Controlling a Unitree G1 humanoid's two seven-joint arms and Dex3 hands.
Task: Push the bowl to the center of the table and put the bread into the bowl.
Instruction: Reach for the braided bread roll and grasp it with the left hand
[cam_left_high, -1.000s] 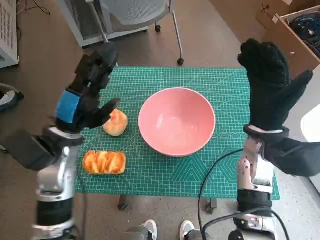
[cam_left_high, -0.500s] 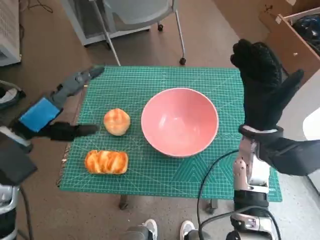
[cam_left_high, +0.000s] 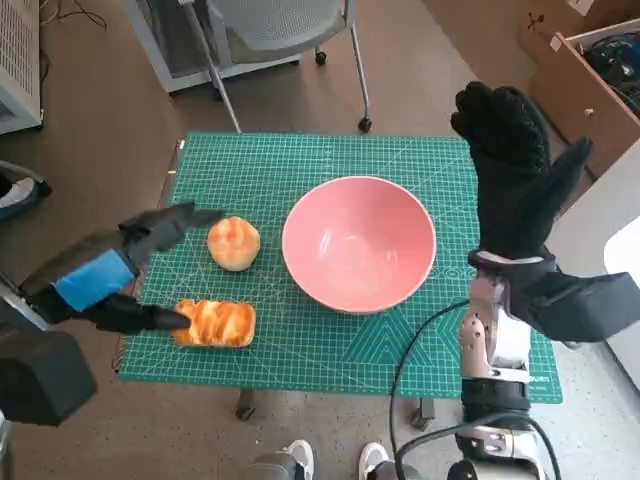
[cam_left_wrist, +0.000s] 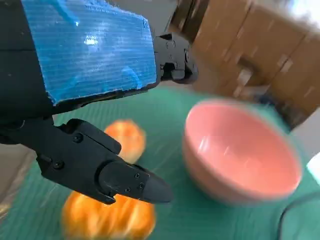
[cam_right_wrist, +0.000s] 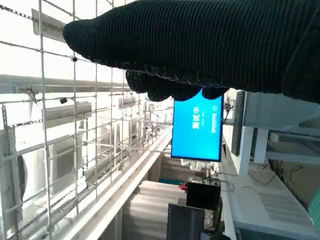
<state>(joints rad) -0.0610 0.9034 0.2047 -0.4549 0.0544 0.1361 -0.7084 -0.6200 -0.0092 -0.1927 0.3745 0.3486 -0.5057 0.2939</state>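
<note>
Fingers (cam_left_high: 165, 228) of your left hand (cam_left_high: 105, 275), the black one with blue tape over its back, are spreading wide at the left edge of the desk, holding nothing; one lower finger is reaching to the end of the long, golden-brown glazed bread loaf (cam_left_high: 212, 323), and from the head view you cannot tell whether it is touching. In the left wrist view the same spread fingers (cam_left_wrist: 125, 180) are hanging above that loaf (cam_left_wrist: 107, 217), which is showing blurred beneath them.

Your right hand (cam_left_high: 517, 180), in its black knitted glove, is standing raised and upright at the right side of the desk, fingers apart and gripping nothing, well apart from everything on the mat. Its wrist camera is looking off at a wire mesh screen (cam_right_wrist: 60, 140) and a bright blue display (cam_right_wrist: 197, 130), with the glove (cam_right_wrist: 200, 45) lying as a dark band across the top.

The wide pink plastic bowl (cam_left_high: 359, 243) is sitting upright near the middle of the green gridded cutting mat (cam_left_high: 300, 160) covering the desk, with nothing inside it. The round, pale golden bread roll (cam_left_high: 233, 243) is lying just left of the bowl, apart from it. The long loaf is lying nearer you, close to the mat's front left corner.
</note>
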